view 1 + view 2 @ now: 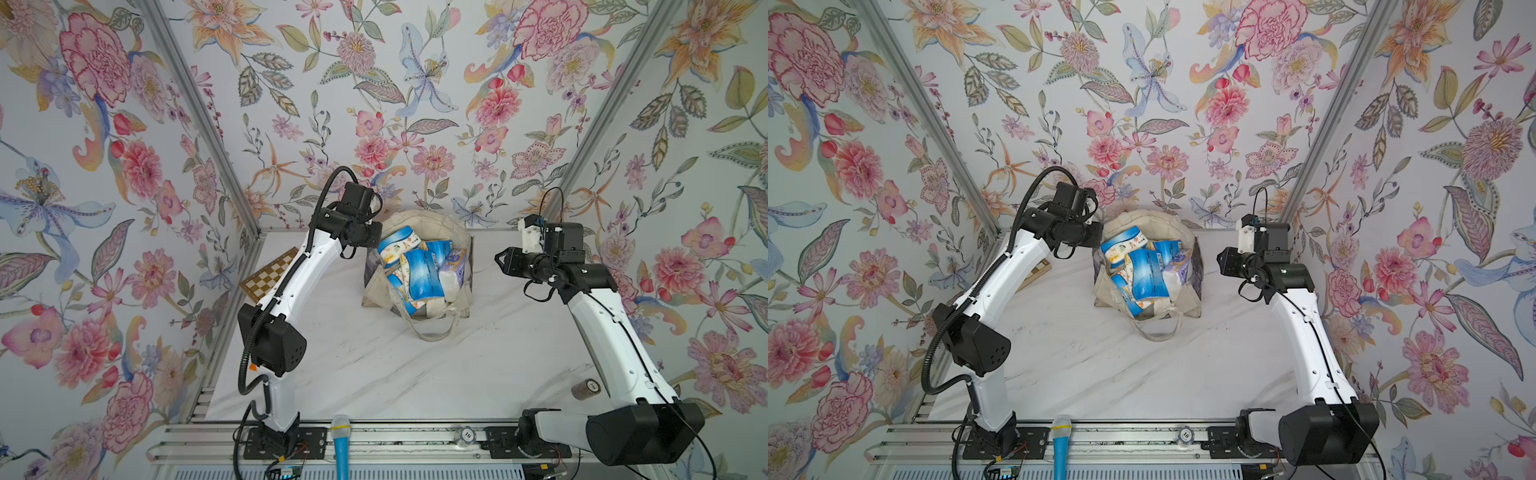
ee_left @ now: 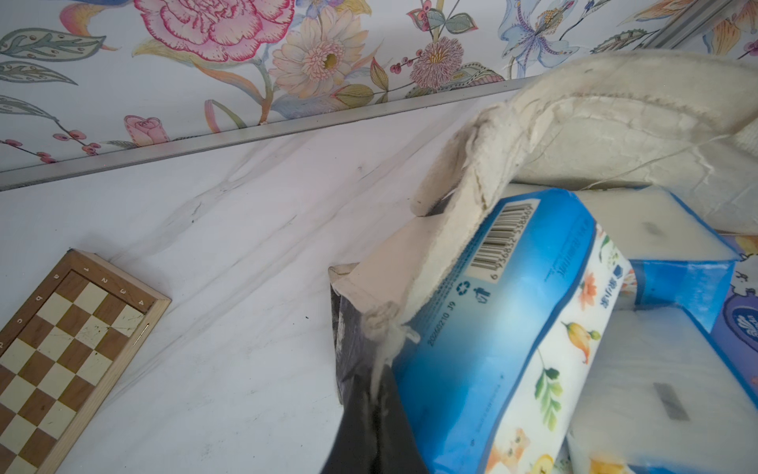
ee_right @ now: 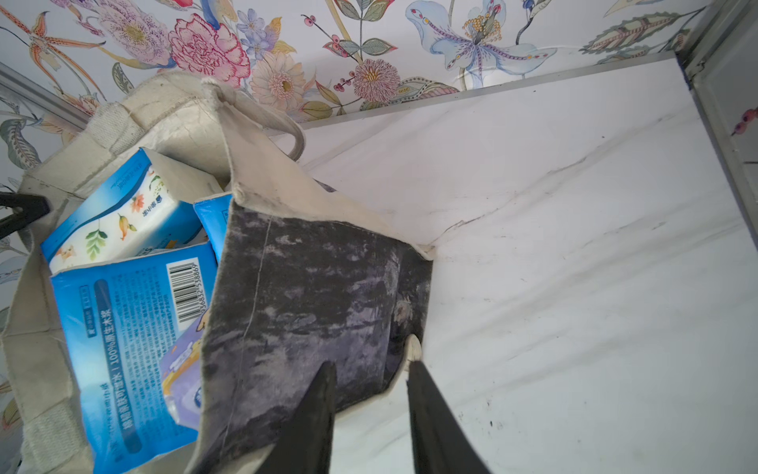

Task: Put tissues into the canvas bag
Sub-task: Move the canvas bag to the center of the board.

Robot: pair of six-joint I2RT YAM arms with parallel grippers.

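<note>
Several tissues (image 1: pixel 419 270), mostly blue-and-white packs, fill the canvas bag (image 1: pixel 415 218), which stands open-mouthed at the far middle of the table (image 1: pixel 374 374). At the bag's left rim, the left gripper (image 2: pixel 371 394) has its fingers pressed together on a frayed corner of the cloth. Opposite, the right gripper (image 3: pixel 369 369) holds its fingers apart beside the bag's dark printed side. A chessboard (image 1: pixel 270 276) lies left of the bag.
</note>
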